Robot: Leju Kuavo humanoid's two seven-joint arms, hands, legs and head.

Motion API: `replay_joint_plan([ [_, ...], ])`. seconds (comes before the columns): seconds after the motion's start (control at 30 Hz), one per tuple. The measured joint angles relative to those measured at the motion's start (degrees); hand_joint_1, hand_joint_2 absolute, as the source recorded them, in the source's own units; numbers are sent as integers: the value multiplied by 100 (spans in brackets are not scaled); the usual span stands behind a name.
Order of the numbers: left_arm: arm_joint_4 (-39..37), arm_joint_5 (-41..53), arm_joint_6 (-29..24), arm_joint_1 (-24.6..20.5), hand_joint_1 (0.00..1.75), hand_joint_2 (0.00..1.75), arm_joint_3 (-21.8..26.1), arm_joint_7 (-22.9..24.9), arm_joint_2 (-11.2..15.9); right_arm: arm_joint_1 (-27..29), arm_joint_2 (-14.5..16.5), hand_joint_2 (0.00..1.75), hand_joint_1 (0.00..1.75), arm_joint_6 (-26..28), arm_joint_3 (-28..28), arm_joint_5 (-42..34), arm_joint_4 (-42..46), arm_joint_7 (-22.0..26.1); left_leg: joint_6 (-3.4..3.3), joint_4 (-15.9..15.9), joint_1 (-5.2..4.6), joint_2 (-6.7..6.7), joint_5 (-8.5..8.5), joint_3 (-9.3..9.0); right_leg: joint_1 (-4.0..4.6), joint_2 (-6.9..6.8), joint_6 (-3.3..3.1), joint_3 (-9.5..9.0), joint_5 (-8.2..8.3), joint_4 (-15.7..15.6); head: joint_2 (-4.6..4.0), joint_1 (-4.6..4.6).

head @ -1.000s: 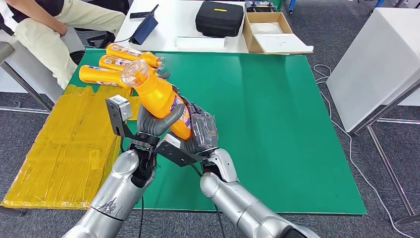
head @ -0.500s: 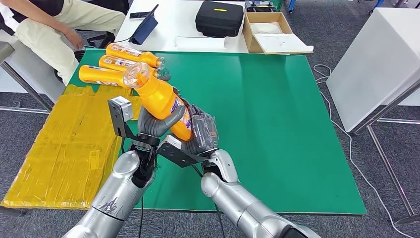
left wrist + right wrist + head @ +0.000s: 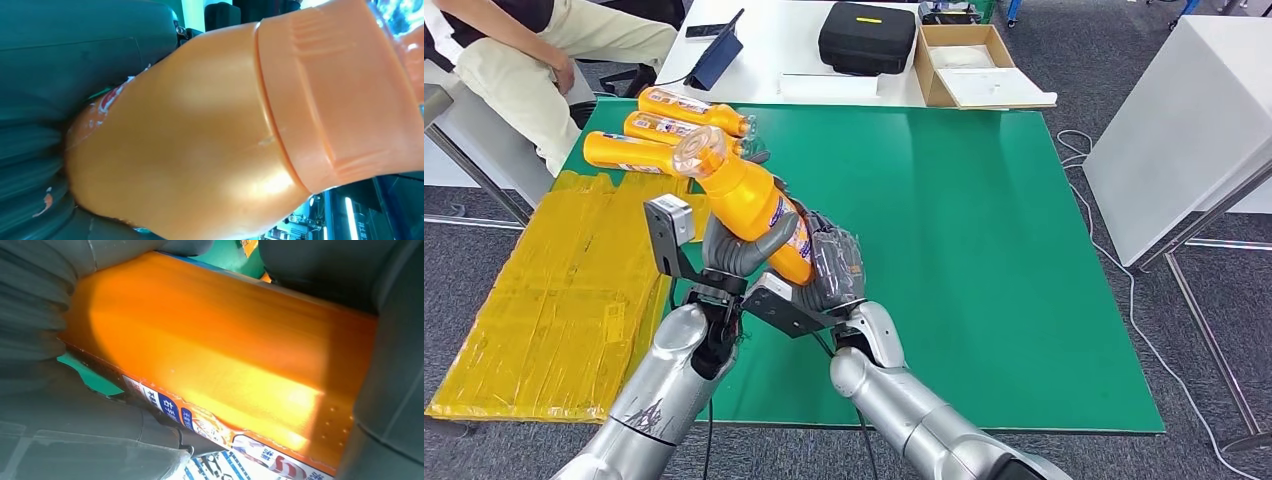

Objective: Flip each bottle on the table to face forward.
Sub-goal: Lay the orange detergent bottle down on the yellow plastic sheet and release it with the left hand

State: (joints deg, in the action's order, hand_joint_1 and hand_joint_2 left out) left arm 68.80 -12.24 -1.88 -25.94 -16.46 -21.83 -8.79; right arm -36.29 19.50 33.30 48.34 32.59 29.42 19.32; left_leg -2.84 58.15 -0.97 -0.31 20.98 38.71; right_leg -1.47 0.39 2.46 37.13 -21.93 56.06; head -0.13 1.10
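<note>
An orange bottle (image 3: 746, 198) with a clear cap is held tilted above the green table (image 3: 984, 230), cap toward the far left. My left hand (image 3: 742, 250) grips its middle, thumb across the body. My right hand (image 3: 832, 268) holds the bottle's lower end from the right. The left wrist view shows the bottle's shoulder and orange collar (image 3: 210, 140) close up. In the right wrist view its orange side and label (image 3: 220, 355) lie between grey fingers (image 3: 45, 300). Three more orange bottles (image 3: 664, 128) lie side by side at the table's far left corner.
Yellow sheeting (image 3: 554, 300) covers the left side of the table. A seated person (image 3: 514, 60) is at the far left. A white table behind carries a black case (image 3: 867, 36), a cardboard box (image 3: 969, 65) and a tablet (image 3: 717, 55). A white cabinet (image 3: 1184, 130) stands at the right.
The held bottle and both hands have shifted very slightly to the right. The seated person's hand has moved.
</note>
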Motion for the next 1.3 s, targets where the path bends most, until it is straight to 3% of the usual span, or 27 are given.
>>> replay_joint_plan([
  [0.03, 4, 51, -62, -8, 175, 175, 2, 6, -11, 3, 3, 175, 8, 15, -2, -31, 0, 4, 0, 0, 0, 0, 0, 0, 0, 0, 0, -1, 0, 0, 0, 1],
  [0.07, 10, 134, -159, -25, 175, 175, 3, 11, -21, 11, 5, 175, 0, 35, -3, -75, 0, 27, 0, 0, 0, -1, 0, 0, 0, 0, 0, -1, 0, 0, 0, 0],
  [0.27, 228, 1167, -1166, -184, 175, 175, 79, -65, -22, 283, -13, 175, 0, 203, -190, -650, 301, 620, 0, 0, 0, -1, 0, 0, 1, 0, 0, -2, 0, 1, 0, 1],
  [0.43, 428, 2345, -2138, -310, 175, 175, 324, -107, 48, 965, -380, 175, 0, -374, -658, -1425, 1714, 687, 0, 0, 0, -18, 0, 3, 0, -5, 0, -5, -2, 0, 0, 1],
  [0.67, 440, 2695, -2418, -338, 175, 175, 478, -169, 138, 1499, -784, 175, 0, -586, -1136, -1715, 3170, 710, -1, 0, -1, -18, 1, 3, -1, -4, 1, -5, -1, -1, 0, 1],
  [0.8, 432, 3276, -2993, -334, 175, 175, 502, -296, 231, 1864, -1082, 175, 0, -396, -1408, -1896, 4066, 817, -1, 0, -1, -24, 0, 3, 0, -6, 2, -7, -2, -1, 0, 1],
  [0.93, 338, 4318, -3619, -322, 175, 175, 513, -290, 411, 2328, -1477, 175, 0, -159, -1845, -1921, 5122, 814, -1, 0, -1, -24, 3, 4, -1, -6, 2, -7, -3, -2, 0, 1],
  [1.07, 131, 6062, -3775, -285, 175, 175, 741, -68, 551, 2747, -1743, 175, 0, 125, -2421, -1967, 5989, 874, 3, 0, -1, -23, 8, 5, -1, -5, 2, -8, -4, -2, 0, 0],
  [1.13, 54, 7507, -3779, -229, 175, 175, 1008, 211, 609, 2901, -1837, 175, 0, 245, -2712, -2027, 6309, 947, 8, -1, -2, -17, 11, 4, 0, -2, 3, -8, -4, -2, 0, 0],
  [1.2, 31, 9224, -3784, -161, 175, 175, 1204, 914, 793, 2990, -1918, 175, 0, 310, -2969, -2074, 6535, 1004, 10, -1, -1, -3, 13, 2, 0, 7, 1, -3, -3, -2, 0, -1],
  [1.23, 6, 9905, -3786, -149, 175, 175, 1152, 1559, 989, 3011, -1953, 175, 0, 322, -3082, -2089, 6619, 1024, 12, -1, -1, 7, 13, 0, 0, 16, -3, 4, 1, -2, 0, -1],
  [1.3, -147, 10409, -3789, -220, 175, 175, 661, 3225, 1499, 3021, -2006, 175, 0, 327, -3252, -2122, 6733, 1049, 15, -1, 1, 28, 14, -3, 0, 38, -13, 15, 8, -2, 0, 3],
])
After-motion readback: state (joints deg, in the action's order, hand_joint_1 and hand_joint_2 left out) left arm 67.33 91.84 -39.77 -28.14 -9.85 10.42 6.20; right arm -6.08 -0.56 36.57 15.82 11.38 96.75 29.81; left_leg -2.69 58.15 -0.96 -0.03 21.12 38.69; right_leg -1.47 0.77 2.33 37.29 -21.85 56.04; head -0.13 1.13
